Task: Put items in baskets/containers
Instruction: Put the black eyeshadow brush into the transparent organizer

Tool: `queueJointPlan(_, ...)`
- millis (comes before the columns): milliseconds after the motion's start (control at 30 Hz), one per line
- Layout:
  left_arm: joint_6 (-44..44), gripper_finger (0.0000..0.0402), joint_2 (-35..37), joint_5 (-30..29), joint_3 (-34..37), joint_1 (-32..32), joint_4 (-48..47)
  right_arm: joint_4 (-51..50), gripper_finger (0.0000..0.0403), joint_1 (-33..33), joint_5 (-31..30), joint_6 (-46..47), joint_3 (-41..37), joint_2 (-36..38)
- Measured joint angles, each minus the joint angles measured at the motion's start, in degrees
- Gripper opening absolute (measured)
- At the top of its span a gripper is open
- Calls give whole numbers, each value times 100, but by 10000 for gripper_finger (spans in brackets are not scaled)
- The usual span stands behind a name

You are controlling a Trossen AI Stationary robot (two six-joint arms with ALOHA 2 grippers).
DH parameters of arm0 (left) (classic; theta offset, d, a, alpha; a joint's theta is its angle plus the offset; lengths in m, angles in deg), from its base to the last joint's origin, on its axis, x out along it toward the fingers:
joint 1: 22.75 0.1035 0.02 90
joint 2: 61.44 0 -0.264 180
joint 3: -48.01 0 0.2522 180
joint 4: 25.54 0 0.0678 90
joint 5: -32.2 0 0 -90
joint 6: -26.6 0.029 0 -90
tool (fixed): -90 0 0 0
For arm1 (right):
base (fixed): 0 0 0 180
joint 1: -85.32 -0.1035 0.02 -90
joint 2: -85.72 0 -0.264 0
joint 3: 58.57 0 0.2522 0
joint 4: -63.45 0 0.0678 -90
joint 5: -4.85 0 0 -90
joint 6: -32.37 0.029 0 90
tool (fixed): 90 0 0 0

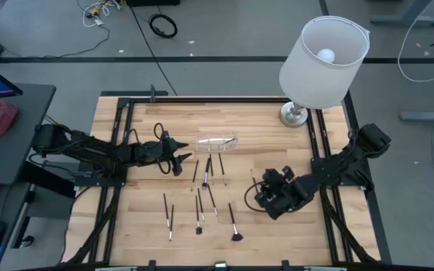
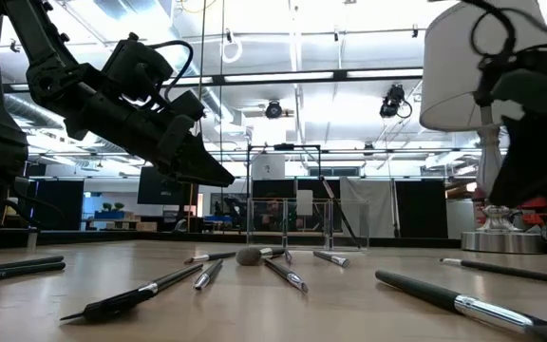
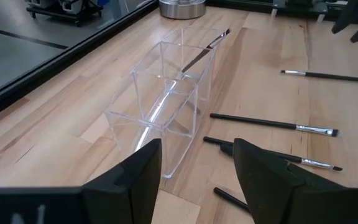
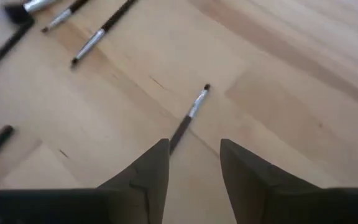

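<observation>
The clear container (image 1: 217, 142) stands upright on the wooden table, far of centre, with one brush (image 3: 205, 48) inside it. Several dark-handled makeup brushes (image 1: 204, 181) lie scattered on the table nearer than it, a fan-shaped one (image 1: 235, 228) nearest the front. My left gripper (image 3: 197, 168) stands open just left of the container, above the table, touching nothing. My right gripper (image 4: 194, 163) hovers open over the right part of the table. One thin brush (image 4: 190, 117) lies flat on the wood below and ahead of its fingers.
A lamp with a white shade (image 1: 324, 54) and a metal base (image 1: 294, 114) stands at the far right corner. Black frame rails (image 1: 119, 150) run along both sides of the table. Bare wood (image 1: 292, 233) shows at the near right.
</observation>
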Motion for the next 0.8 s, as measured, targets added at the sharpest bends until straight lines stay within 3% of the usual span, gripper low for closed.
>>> queueJointPlan(133, 0, 204, 0, -2, 0, 0, 7, 226, 148, -186, -764, 176, 9, -296)
queueJointPlan(333, -2, 204, 0, -2, 0, 0, 9, 493, 147, -195, -1359, 339, 11, -1438)
queueJointPlan(533, -3, 204, 0, -2, 0, -1, 7, 116, 126, -241, -1488, 1305, 32, -2316)
queueJointPlan(800, -4, 204, 0, -2, 0, -2, 11, 53, 127, -64, -1064, 1326, -30, -2236)
